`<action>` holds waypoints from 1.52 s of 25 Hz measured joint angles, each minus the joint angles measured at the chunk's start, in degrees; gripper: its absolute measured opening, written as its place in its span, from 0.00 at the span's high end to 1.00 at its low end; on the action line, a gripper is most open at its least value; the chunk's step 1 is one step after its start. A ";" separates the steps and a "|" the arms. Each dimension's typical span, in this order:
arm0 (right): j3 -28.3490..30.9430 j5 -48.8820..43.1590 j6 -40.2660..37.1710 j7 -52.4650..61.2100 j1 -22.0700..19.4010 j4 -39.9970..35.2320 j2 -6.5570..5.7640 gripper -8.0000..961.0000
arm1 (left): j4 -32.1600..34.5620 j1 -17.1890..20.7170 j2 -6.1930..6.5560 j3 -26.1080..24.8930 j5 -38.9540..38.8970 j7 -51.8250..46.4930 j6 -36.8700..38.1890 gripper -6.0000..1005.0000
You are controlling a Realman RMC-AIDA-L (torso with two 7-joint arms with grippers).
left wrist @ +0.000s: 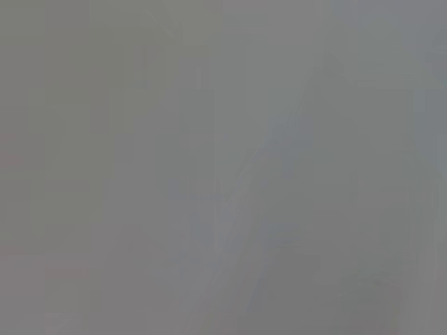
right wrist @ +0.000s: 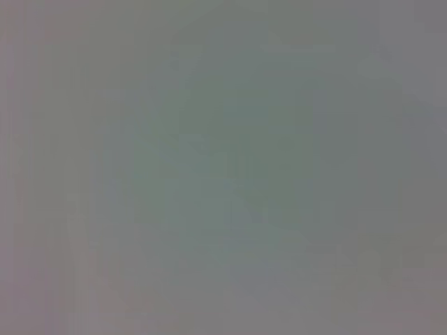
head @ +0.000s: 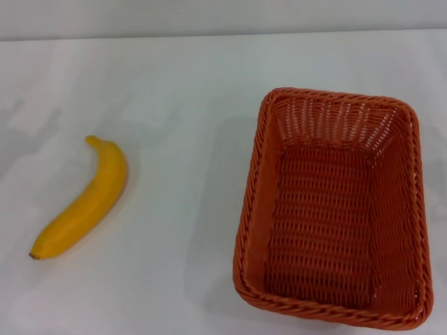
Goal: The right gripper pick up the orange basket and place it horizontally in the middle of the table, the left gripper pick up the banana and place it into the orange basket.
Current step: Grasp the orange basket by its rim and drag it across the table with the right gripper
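The orange basket (head: 334, 208) stands on the right side of the white table (head: 181, 112) in the head view, its long side running away from me, and nothing lies inside it. On the left lies the banana (head: 85, 200), slanting with its dark tip toward the front left and its stem toward the back. A wide strip of bare tabletop separates the two. Neither gripper appears in the head view. Both wrist views show only a flat grey surface with no object or finger in them.
The table's far edge meets a pale wall along the top of the head view. The basket's near rim (head: 328, 310) sits close to the front edge of the picture.
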 joint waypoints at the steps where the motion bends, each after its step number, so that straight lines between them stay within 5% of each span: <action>1: 0.00 -0.01 -0.01 -0.01 0.00 0.00 0.00 0.21 | 0.00 0.00 0.00 0.00 0.00 -0.01 0.00 0.11; 16: -0.46 -0.88 0.25 2.35 -0.22 -1.97 -0.11 0.21 | 0.00 0.68 -0.30 0.01 0.14 -0.09 -0.43 0.12; 25: -2.92 -12.94 -4.93 24.84 1.07 -26.72 -0.33 0.21 | 0.16 0.95 -0.47 0.03 0.15 -0.19 -0.63 0.12; 32: -6.73 -29.94 -8.18 43.15 7.67 -42.33 -2.04 0.21 | 0.29 1.77 -0.54 -0.02 0.15 -0.19 -0.62 0.12; 38: -11.06 -43.17 -8.16 55.08 12.64 -53.41 -2.21 0.21 | 0.15 2.12 -0.54 -0.01 0.15 -0.14 -0.47 0.13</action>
